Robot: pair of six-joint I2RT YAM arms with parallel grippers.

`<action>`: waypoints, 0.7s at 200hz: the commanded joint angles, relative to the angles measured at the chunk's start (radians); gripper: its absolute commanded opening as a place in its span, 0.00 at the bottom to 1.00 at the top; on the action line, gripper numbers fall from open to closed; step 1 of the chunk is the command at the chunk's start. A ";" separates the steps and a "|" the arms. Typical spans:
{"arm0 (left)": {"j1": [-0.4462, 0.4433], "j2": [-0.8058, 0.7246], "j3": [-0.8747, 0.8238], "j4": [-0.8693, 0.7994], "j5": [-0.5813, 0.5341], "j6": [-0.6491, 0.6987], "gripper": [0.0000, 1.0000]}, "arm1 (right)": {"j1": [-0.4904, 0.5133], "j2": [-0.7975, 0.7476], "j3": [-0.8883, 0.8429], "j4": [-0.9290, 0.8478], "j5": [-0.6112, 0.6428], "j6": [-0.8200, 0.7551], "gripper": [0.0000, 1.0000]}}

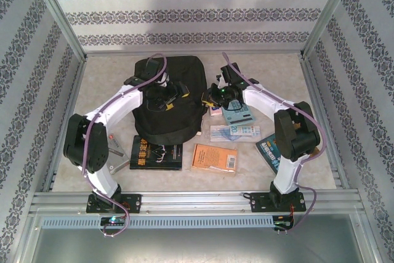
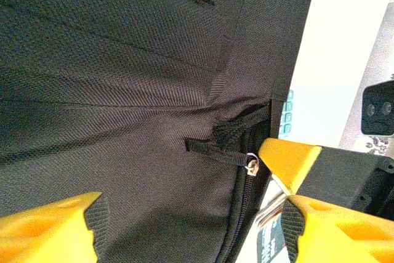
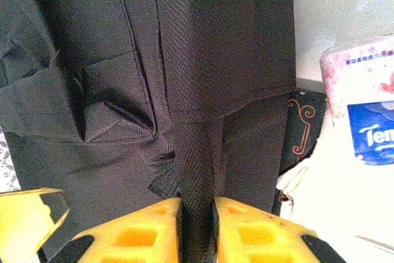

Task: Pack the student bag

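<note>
The student bag (image 1: 169, 100), a large black fabric backpack, lies flat at the middle of the table. My left gripper (image 1: 165, 95) hovers over it, open, with its yellow fingers (image 2: 61, 229) spread wide across the cloth. The left wrist view has the bag's zipper pull (image 2: 251, 164) and its black tab just ahead of my left gripper (image 2: 192, 220). My right gripper (image 1: 217, 95) is at the bag's right edge. Close up, my right gripper (image 3: 197, 214) is shut on a fold of the bag's black fabric, with the pads pressed on both sides of it.
In front of the bag lie a black book (image 1: 156, 152) and an orange book (image 1: 214, 157). A blue book (image 1: 269, 147) lies under the right arm. Tissue packs (image 1: 235, 132) sit to the bag's right. Metal frame rails bound the table.
</note>
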 commanded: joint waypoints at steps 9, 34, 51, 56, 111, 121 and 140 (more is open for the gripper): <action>-0.009 0.013 -0.015 0.032 0.015 -0.011 0.75 | 0.012 0.012 -0.028 0.020 -0.034 0.002 0.31; -0.010 0.013 -0.018 0.032 0.011 -0.007 0.75 | 0.010 0.000 -0.047 0.026 -0.036 0.001 0.31; -0.009 0.016 -0.022 0.036 0.013 -0.010 0.75 | 0.011 -0.003 -0.056 0.042 -0.043 0.006 0.22; -0.009 0.017 -0.024 0.038 0.012 -0.011 0.75 | 0.011 -0.004 -0.059 0.051 -0.048 0.011 0.19; -0.008 0.025 -0.051 0.082 0.044 -0.041 0.75 | -0.011 -0.040 -0.135 0.286 -0.143 0.155 0.00; -0.008 0.028 -0.056 0.099 0.057 -0.055 0.75 | -0.017 -0.054 -0.160 0.343 -0.160 0.188 0.00; -0.008 0.043 -0.061 0.134 0.084 -0.080 0.75 | -0.021 -0.077 -0.202 0.441 -0.186 0.231 0.00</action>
